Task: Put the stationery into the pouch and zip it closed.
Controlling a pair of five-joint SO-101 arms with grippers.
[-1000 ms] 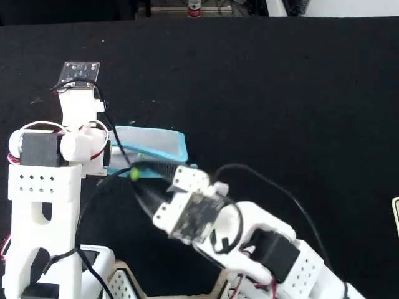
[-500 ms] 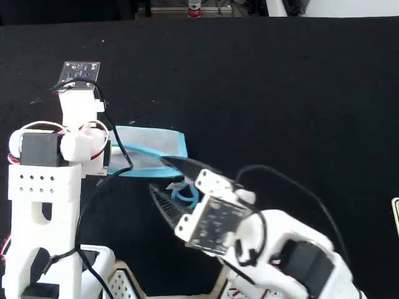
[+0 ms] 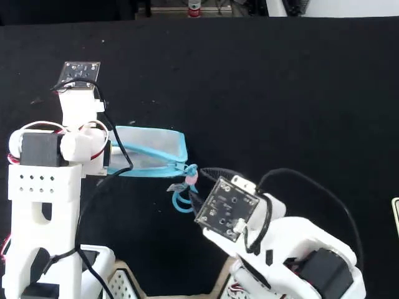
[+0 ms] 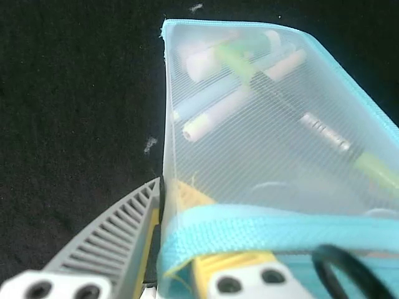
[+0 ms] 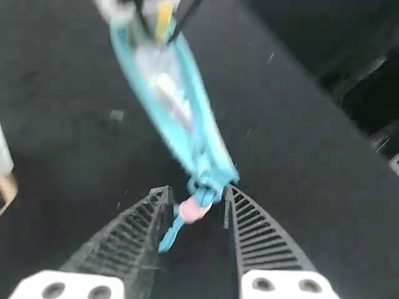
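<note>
Bright, even light falls from above in the high view: the black table [image 3: 293,93] soaks it up with hardly a shadow, while the white arm housings [image 3: 43,187] are washed almost to plain white and the wall [image 3: 349,7] past the table's far edge glares. In the left wrist view the light passes through the translucent pouch [image 4: 262,143], which glows pale against the dark cloth, with the pens [image 4: 237,106] inside as bright shapes. The right wrist view is dimmer, the table grey with a faint sheen.
</note>
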